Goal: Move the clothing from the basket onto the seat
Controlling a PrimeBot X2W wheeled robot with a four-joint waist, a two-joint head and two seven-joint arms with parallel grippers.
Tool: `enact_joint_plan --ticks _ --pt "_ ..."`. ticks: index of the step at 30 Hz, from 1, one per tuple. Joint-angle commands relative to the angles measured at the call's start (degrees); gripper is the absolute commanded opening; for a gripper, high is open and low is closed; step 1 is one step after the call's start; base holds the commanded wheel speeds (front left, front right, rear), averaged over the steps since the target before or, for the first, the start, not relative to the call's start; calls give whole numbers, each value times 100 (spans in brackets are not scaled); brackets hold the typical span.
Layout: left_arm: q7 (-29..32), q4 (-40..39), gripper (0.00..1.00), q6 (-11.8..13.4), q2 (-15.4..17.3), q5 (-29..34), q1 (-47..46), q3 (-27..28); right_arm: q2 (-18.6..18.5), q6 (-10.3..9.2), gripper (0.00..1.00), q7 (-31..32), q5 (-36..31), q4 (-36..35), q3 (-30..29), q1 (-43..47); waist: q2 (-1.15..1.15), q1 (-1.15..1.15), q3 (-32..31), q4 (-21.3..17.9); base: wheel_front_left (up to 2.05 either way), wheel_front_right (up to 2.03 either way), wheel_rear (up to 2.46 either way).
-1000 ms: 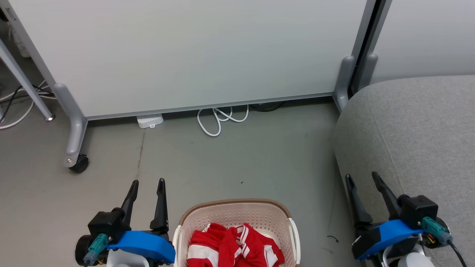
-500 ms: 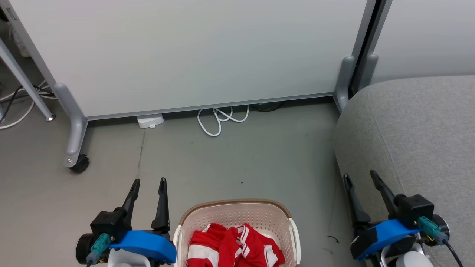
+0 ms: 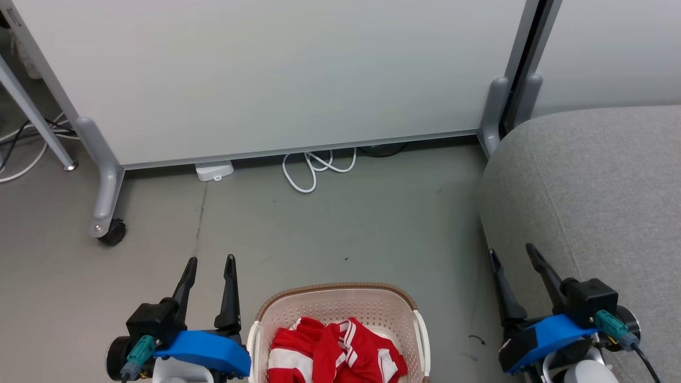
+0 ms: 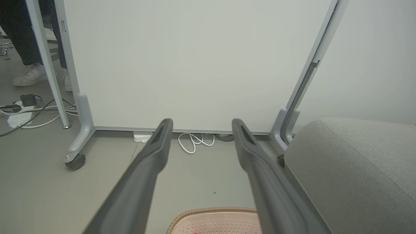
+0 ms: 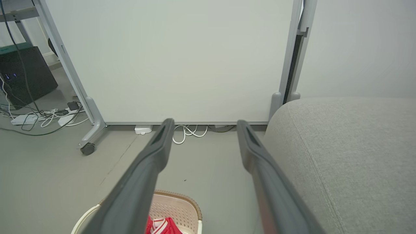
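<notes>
Because the clothing (image 3: 335,354) is a crumpled heap of thin red fabric with white stripes and panels, it is judged light, limp and free to drape. It is unlikely to slip or break, but it may well trail, or drag a second piece up with it. Where one garment ends and another begins cannot be told from the heap. A raised fold near the top centre of the pile offers the best purchase, taken as a pinch through several layers and not at a loose edge. The heap lies inside the basket (image 3: 336,289), whose perforated cream walls and brown rim stand between the two sets of jaws, nearer the robot than either pair of fingertips. The left gripper (image 3: 211,259) sits just beside the basket's left wall, jaws parted and empty, fingers pointing away over the bare floor (image 3: 330,234). The right gripper (image 3: 511,250) stands apart from the basket on the other side, likewise spread and holding nothing, its outer finger close against the rounded grey flank of the seat (image 3: 596,181). Beyond both sets of fingertips stand a pale partition panel (image 3: 276,74) on a caster (image 3: 113,232), with a coiled white cable (image 3: 314,170) at its foot.
</notes>
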Motion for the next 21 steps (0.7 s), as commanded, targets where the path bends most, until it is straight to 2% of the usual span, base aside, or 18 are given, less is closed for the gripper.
enact_joint_plan --ticks 1,9,21 --pt "-16 -4 100 23 4 -12 -2 14 -36 13 100 7 15 -26 35 -51 0 0 63 -45 0 0 0" --pt "-16 269 100 -3 4 -8 -141 -4 -33 9 100 23 -36 -191 143 -251 0 0 553 -338 0 0 0" --pt "-15 1440 100 -111 131 28 -1140 -202 -28 8 100 -63 86 -565 396 -921 0 0 2141 -1030 0 0 0"
